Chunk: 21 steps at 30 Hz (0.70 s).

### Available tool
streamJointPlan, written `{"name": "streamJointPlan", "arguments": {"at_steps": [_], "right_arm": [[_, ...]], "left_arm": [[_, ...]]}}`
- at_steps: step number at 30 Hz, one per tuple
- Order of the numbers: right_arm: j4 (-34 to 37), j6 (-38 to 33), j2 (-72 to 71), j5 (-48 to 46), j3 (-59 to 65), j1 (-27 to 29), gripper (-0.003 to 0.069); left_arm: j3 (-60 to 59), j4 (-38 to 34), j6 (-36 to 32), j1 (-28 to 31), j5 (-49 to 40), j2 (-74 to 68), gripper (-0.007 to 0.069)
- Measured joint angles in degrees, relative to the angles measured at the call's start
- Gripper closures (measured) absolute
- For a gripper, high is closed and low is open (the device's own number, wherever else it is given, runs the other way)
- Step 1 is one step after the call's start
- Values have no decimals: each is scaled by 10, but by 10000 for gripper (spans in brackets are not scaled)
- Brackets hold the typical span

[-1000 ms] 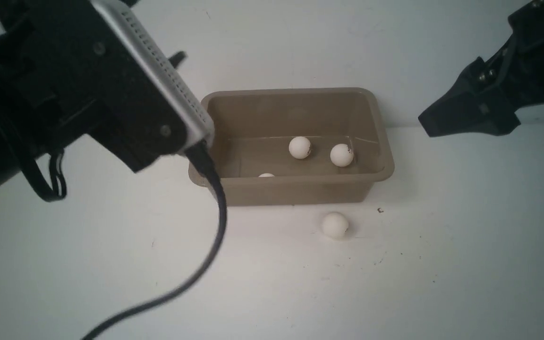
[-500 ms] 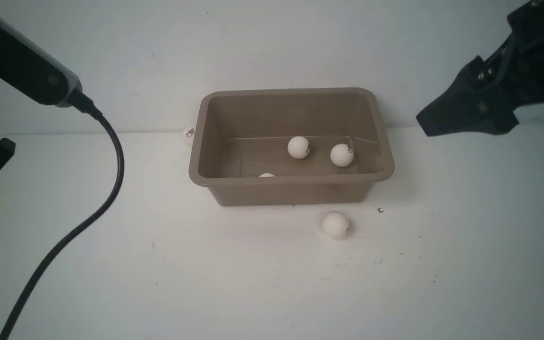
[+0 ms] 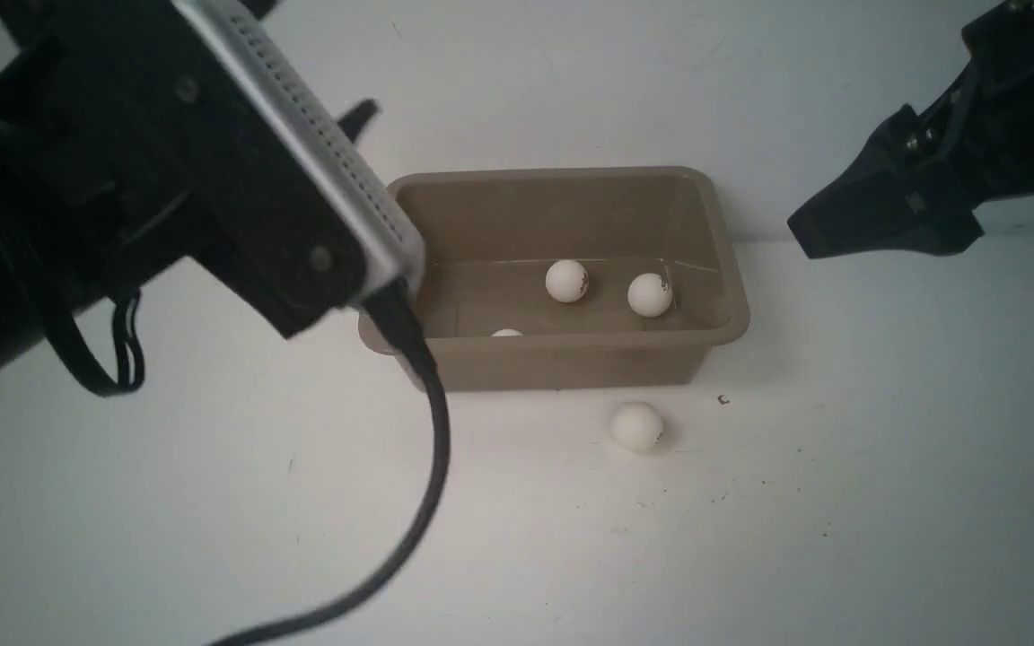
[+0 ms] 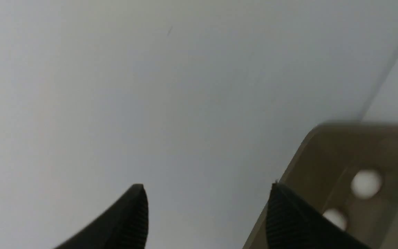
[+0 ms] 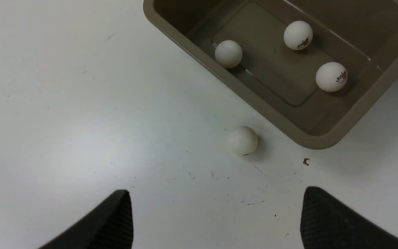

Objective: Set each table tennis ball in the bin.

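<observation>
White matte ball (image 5: pixel 242 140) loose on counter (image 5: pixel 64 138) near taupe plastic bin (image 5: pixel 254 103). Right hand (image 5: pixel 217 191), left hand (image 4: pixel 206 193) both spread, empty. Off-centre pinch could squirt ball away.

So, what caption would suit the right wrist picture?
Open right gripper looks down on a stray ball beside the bin, three balls inside.

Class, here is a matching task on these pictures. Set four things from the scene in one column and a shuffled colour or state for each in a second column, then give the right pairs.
Column A
1. bin
2. loose ball
3. right gripper
4. cable

Column B
a. black, long and curved
b. open, holding nothing
c. taupe, rectangular
d. white, lying outside the bin

Pairs: 1-c, 2-d, 3-b, 4-a
</observation>
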State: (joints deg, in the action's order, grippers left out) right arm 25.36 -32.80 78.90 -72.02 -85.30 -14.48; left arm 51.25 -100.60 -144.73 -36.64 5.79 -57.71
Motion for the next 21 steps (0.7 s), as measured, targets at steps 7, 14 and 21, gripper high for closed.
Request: {"name": "streamJointPlan", "arguments": {"at_steps": [7,14,21], "right_arm": [[0,0,0,0,0,0,69],[0,0,0,0,0,0,69],[0,0,0,0,0,0,69]], "left_arm": [[0,19,153,0,-198,0,209],[-9,24,423,0,-225,0,209],[-64,26,651,0,-232,0,209]]}}
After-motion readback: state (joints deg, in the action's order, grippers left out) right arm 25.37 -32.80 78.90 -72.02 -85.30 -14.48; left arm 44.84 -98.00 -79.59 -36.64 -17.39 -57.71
